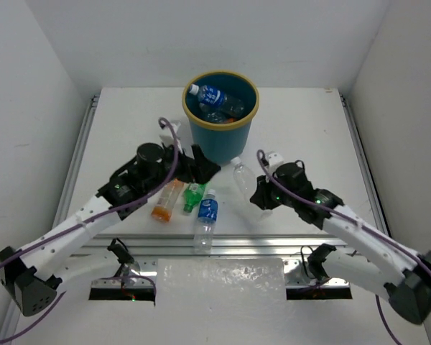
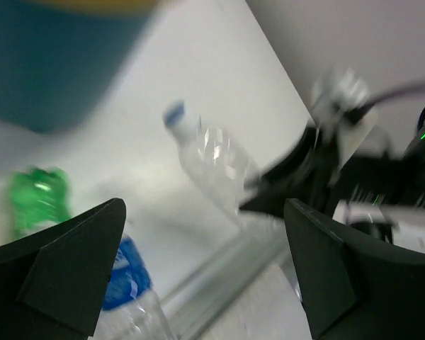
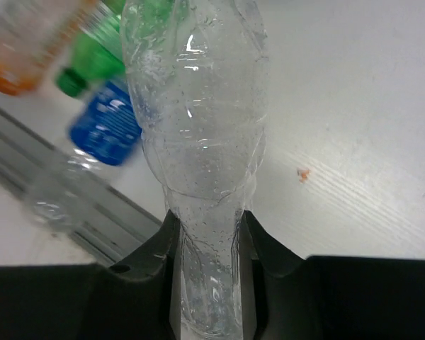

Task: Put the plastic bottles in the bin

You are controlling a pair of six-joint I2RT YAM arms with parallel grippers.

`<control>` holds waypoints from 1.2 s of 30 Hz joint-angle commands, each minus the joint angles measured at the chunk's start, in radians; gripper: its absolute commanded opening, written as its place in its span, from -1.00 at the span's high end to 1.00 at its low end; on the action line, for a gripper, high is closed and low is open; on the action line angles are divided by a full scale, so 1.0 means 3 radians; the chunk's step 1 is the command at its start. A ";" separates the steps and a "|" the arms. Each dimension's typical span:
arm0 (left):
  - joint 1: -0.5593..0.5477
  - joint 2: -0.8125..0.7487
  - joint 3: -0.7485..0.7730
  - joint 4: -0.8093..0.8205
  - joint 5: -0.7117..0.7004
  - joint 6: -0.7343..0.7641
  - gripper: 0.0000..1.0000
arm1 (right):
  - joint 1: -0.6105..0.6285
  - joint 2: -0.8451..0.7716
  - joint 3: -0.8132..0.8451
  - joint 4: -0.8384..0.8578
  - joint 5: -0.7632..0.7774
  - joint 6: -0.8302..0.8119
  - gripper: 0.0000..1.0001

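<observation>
The teal bin point(image 1: 220, 141) with a yellow rim stands at the back middle of the table, and a blue-labelled bottle point(image 1: 212, 95) lies inside it. My right gripper point(image 1: 261, 194) point(image 3: 207, 221) is shut on a clear plastic bottle point(image 1: 242, 178) point(image 3: 198, 120), squeezing its body narrow between the fingers. This bottle also shows in the left wrist view point(image 2: 216, 161). An orange bottle point(image 1: 167, 201), a green bottle point(image 1: 194, 195) and a blue-labelled bottle point(image 1: 207, 214) lie in front of the bin. My left gripper point(image 1: 201, 167) point(image 2: 204, 207) stands open and holds nothing, just left of the bin's base.
An aluminium rail point(image 1: 223, 242) runs along the table's near edge, under the blue-labelled bottle's base. White walls close in the table point(image 1: 309, 129) on three sides. The two arms stand close together in front of the bin.
</observation>
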 commanded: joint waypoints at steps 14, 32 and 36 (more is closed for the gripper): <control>-0.0451 0.0371 -0.0141 0.1749 0.1318 -0.0076 -0.91 | -0.0148 -0.0986 0.0268 0.0843 -0.1672 0.0359 0.90; -0.0528 0.0498 0.0114 0.1846 0.1323 -0.0168 -0.63 | -0.0143 -0.1026 -0.0004 0.1580 -0.1964 0.0400 0.91; -0.0528 0.0483 0.0303 0.1689 0.1140 -0.0122 0.87 | -0.0148 -0.1103 0.0073 0.1360 -0.1637 0.0344 0.53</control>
